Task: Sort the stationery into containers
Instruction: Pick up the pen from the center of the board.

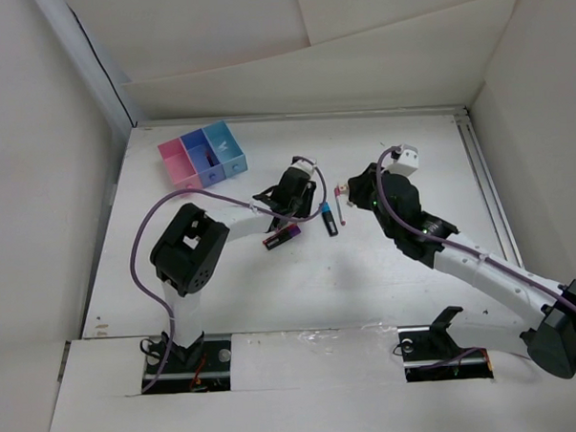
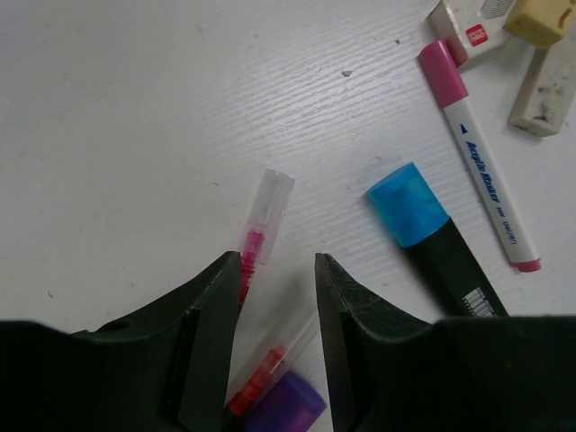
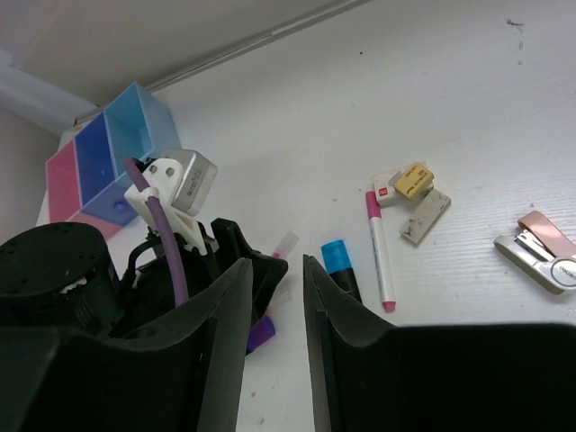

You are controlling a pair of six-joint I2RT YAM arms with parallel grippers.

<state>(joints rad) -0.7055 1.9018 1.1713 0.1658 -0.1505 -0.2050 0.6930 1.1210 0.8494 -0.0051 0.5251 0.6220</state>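
Observation:
The three joined bins [image 1: 201, 155], pink, purple-blue and light blue, stand at the back left. My left gripper [image 2: 277, 261] is open and low over the table. A thin red pen [image 2: 261, 371] lies between its fingers, and a second pink-red pen [image 2: 258, 236] lies by the left fingertip. A purple-ended marker [image 2: 286, 407] lies under the wrist. A blue-capped dark marker [image 2: 412, 207] and a pink-capped white marker [image 2: 477, 162] lie to the right. My right gripper [image 3: 277, 265] is open and empty, raised just right of this cluster [image 1: 356, 189].
Several erasers [image 2: 540, 81] lie beyond the pink-capped marker. A rose-gold stapler [image 3: 540, 252] lies further right. White walls enclose the table on three sides. The left arm's elbow [image 1: 182, 247] stands near the front left.

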